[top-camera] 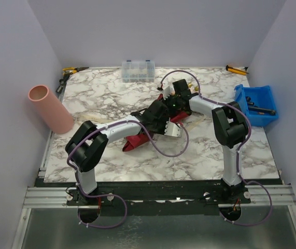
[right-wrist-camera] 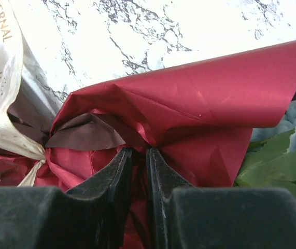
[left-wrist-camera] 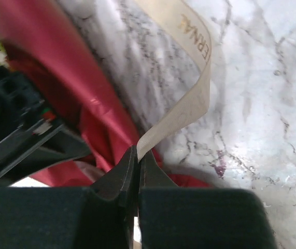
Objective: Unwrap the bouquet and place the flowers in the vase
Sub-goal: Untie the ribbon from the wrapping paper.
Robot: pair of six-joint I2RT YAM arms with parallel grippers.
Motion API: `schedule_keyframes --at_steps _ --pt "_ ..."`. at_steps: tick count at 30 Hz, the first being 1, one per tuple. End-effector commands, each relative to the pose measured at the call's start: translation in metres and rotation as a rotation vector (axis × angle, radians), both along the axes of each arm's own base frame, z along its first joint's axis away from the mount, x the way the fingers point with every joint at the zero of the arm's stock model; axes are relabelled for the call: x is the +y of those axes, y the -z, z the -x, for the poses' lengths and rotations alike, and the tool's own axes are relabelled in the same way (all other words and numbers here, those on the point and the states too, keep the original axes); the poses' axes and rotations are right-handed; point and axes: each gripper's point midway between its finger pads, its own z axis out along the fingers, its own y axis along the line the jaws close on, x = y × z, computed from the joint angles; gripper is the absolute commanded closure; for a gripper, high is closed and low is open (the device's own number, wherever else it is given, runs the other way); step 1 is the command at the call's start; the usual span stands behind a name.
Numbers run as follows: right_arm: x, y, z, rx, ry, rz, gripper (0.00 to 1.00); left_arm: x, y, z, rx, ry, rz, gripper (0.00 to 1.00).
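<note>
- Two grippers met at the bouquet [top-camera: 136, 141] mid-table; the left gripper [left-wrist-camera: 137, 153] was clamped fully shut on the beige ribbon [left-wrist-camera: 189, 104], likely to pull the tie loose.
- The right gripper [right-wrist-camera: 137, 155], jaws nearly together, pinched a fold of maroon paper [right-wrist-camera: 199, 109], seemingly anchoring the bundle.
- The vase [top-camera: 49, 108] lay well apart at the table's left edge, with the flowers [right-wrist-camera: 287, 129] not yet freed.

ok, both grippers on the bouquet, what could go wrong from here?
1. Left gripper pinches only the tip of the flat beige ribbon; a pull may slip it free.
2. Right gripper grips just a fold of the dark maroon wrapping sheet beside the knot; it could tear or slip under the pull.
</note>
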Motion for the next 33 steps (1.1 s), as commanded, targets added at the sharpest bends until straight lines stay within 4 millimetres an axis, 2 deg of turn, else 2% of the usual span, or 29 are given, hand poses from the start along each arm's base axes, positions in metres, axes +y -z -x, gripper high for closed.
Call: schedule_keyframes --at_steps 1,6,12,17,18,19,20,21,25,33 --pt "-0.036 0.086 0.049 0.214 0.016 0.237 0.80 -0.017 -0.060 -0.006 0.091 -0.066 0.228 1.00" --pt "-0.035 0.086 0.049 0.215 0.015 0.239 0.84 -0.011 -0.089 -0.018 0.156 -0.114 0.341 1.00" --pt "-0.035 0.086 0.049 0.214 0.014 0.239 0.85 0.003 -0.089 -0.017 0.186 -0.153 0.350 1.00" --pt "-0.035 0.086 0.049 0.215 0.012 0.240 0.86 0.016 -0.101 -0.020 0.217 -0.183 0.401 0.99" --pt "-0.035 0.087 0.050 0.215 0.012 0.241 0.86 0.017 -0.102 -0.017 0.221 -0.177 0.400 0.88" --pt "-0.035 0.087 0.050 0.216 0.014 0.240 0.86 0.018 -0.102 -0.014 0.231 -0.171 0.393 0.71" --pt "-0.035 0.087 0.050 0.215 0.013 0.241 0.86 0.020 -0.100 -0.013 0.233 -0.171 0.381 0.59" --pt "-0.035 0.086 0.049 0.214 0.013 0.240 0.86 0.023 -0.097 -0.013 0.226 -0.176 0.368 0.52" --pt "-0.035 0.086 0.050 0.215 0.012 0.239 0.86 0.040 -0.089 -0.026 0.205 -0.211 0.349 0.46" --pt "-0.035 0.086 0.050 0.215 0.011 0.238 0.86 0.064 -0.057 -0.051 0.204 -0.272 0.282 0.45"
